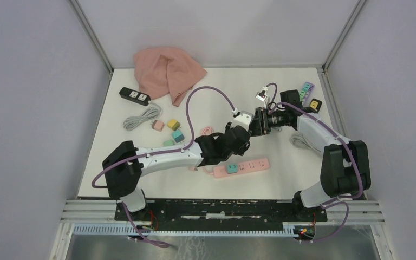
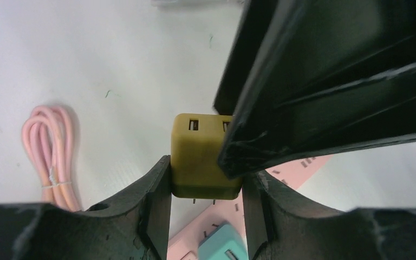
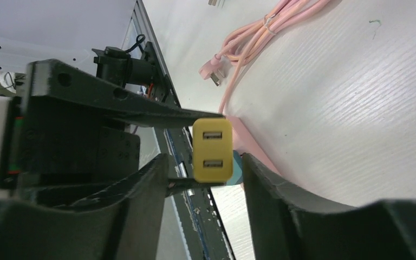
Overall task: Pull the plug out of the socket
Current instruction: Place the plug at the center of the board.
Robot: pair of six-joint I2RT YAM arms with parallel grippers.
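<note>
The yellow plug point(image 2: 206, 157) is clamped between the fingers of the left gripper point(image 2: 206, 177), both its sides being touched, and its bare prongs are seen beneath it. It is held clear of the pink strip point(image 2: 298, 170), above it and near a teal plug point(image 2: 222, 246) seated in that strip. The right gripper point(image 3: 203, 162) is set around the yellow plug with its fingers apart, a gap being left on each side. A coiled pink cable point(image 2: 51, 151) is laid on the surface point(image 1: 281, 184) beside the pink strip.

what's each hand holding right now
Left hand: closed on the yellow plug.
Right hand: open, not gripping the plug.
</note>
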